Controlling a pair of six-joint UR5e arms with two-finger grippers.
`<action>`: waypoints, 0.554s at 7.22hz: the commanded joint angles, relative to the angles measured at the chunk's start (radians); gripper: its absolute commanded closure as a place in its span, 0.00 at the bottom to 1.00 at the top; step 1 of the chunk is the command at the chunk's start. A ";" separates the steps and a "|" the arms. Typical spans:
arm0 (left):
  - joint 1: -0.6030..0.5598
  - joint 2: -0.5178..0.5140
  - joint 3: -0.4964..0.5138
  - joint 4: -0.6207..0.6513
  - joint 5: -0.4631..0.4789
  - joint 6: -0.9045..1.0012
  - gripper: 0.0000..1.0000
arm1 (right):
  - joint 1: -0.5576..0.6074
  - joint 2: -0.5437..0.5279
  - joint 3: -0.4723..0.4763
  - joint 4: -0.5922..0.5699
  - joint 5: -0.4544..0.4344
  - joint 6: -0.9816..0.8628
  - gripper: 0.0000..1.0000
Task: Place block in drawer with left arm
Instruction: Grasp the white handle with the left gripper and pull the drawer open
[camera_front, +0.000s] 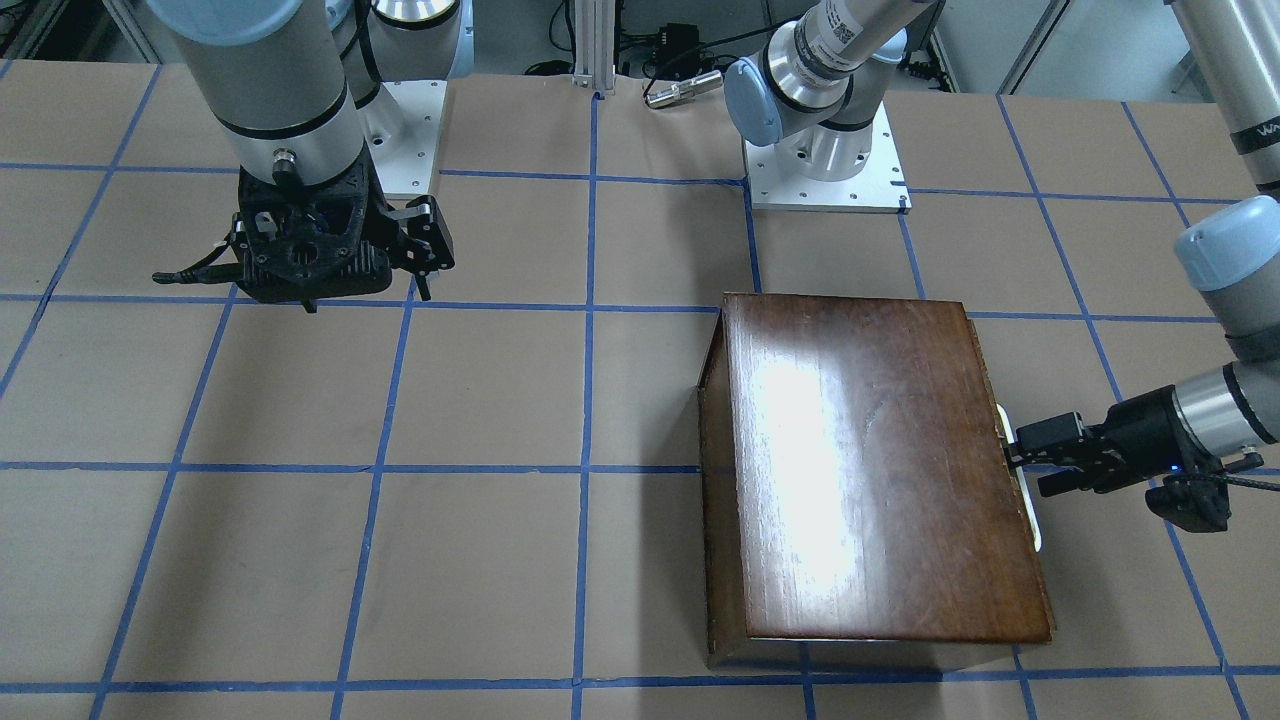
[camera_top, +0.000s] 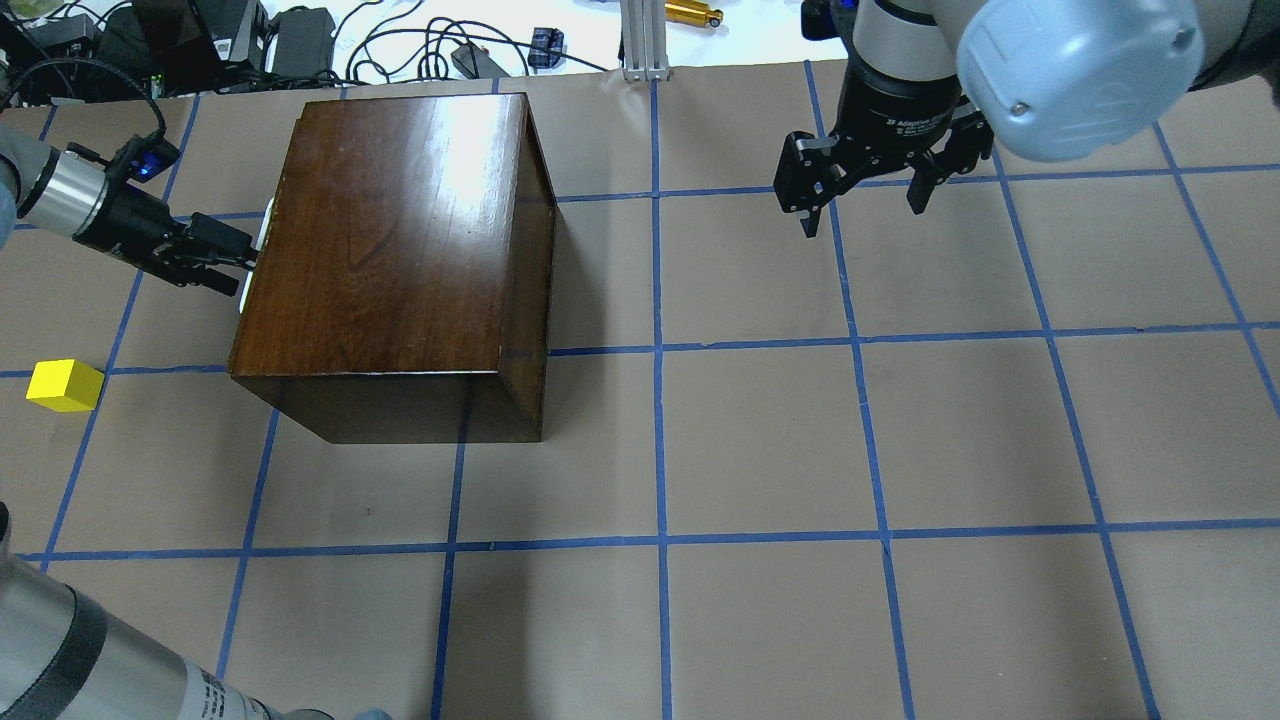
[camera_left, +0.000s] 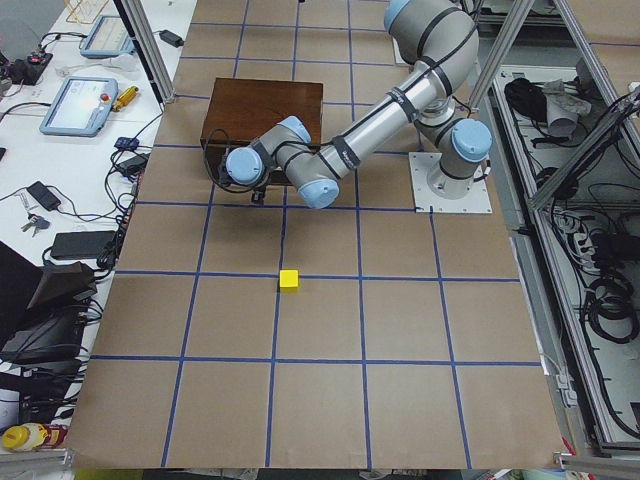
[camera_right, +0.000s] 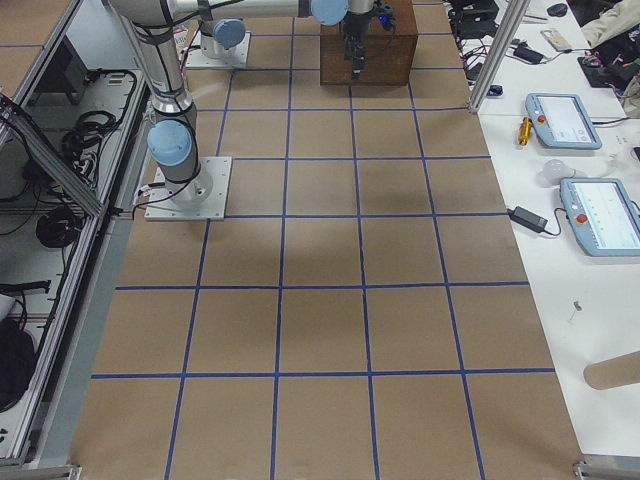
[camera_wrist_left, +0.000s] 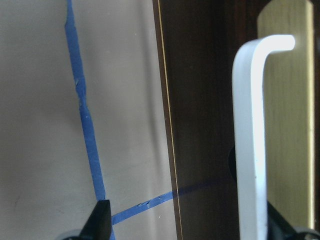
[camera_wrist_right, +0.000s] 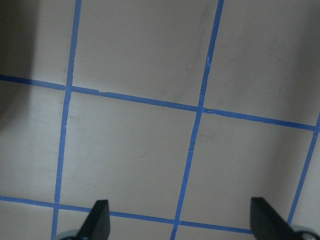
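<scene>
Starting at the far left of the overhead view, you have the block (camera_top: 65, 385) resting on the counter (camera_top: 760, 430), out beyond the drawer face of the wooden box (camera_top: 400, 230) and a little toward the robot from it, touching nothing.

Next comes the left gripper (camera_top: 240, 268), pressed up to that drawer face. Its jaws are released and straddle the white handle (camera_wrist_left: 250, 150). The wrist view shows the handle much closer to one finger than the other. The drawer (camera_wrist_left: 200, 125) looks fully shut, with only its dark front panel showing.

Well to the right of the box, the right gripper (camera_top: 862, 210) hangs above bare counter with its jaws spread and nothing in them.

My reading is that you are about to clamp the handle and pull. Watch these:

- The handle is off-centre, so the nearer finger will probably meet it first. That could shove the box sideways or leave a thin, slipping grip.
- Nothing braces the box. If the drawer binds, the pull may drag the whole box across the counter instead.
- The block lies on the box's drawer side, so a long pull or a wide retreat could knock it away.
</scene>
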 joint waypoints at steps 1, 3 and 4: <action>0.016 0.004 0.003 0.000 0.041 0.000 0.00 | 0.000 0.000 0.000 0.000 0.000 -0.001 0.00; 0.064 0.003 0.003 0.000 0.043 0.011 0.00 | 0.000 0.000 0.000 0.000 0.000 0.001 0.00; 0.072 0.003 0.004 0.000 0.043 0.011 0.00 | 0.000 0.000 0.000 0.000 0.000 -0.001 0.00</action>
